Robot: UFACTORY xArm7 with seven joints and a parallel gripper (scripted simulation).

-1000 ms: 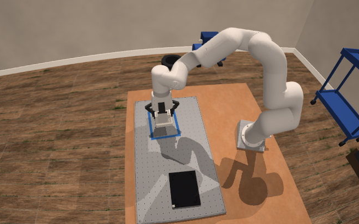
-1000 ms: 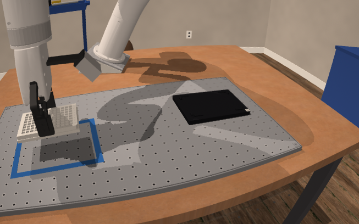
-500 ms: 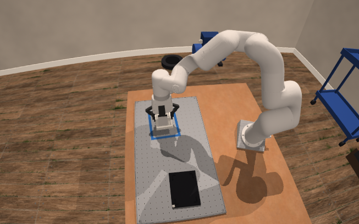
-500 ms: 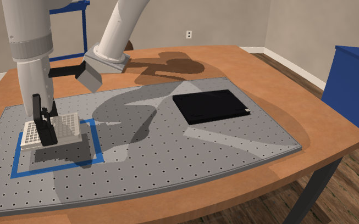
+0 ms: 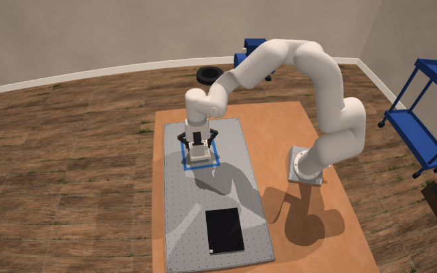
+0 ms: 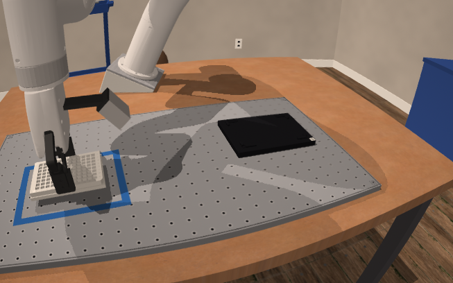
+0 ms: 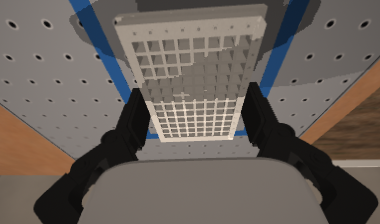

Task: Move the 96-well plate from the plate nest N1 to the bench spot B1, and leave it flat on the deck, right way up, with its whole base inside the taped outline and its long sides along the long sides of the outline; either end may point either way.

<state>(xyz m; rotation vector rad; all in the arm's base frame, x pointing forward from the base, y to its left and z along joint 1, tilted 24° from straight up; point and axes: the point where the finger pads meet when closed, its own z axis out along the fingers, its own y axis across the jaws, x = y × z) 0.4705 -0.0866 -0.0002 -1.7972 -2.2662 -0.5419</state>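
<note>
Gripper [image 6: 59, 168] clamped on the 96-well plate's [image 6: 84, 168] long sides, held just above the deck [image 6: 220, 196] near its left end, inside the blue taped outline [image 6: 68, 211]. Risks: plate sits toward the outline's far edge, so drift puts the base on tape; early release drops or tilts it. Nest N1 [image 6: 264, 133] at the right end is vacant.

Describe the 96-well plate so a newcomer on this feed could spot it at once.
Find the grey perforated deck on the orange table, then the blue taped outline at the end away from the flat black plate nest. Over that outline, clamped in the black pincer, is the 96-well plate: the only white, grid-topped block there.
</note>
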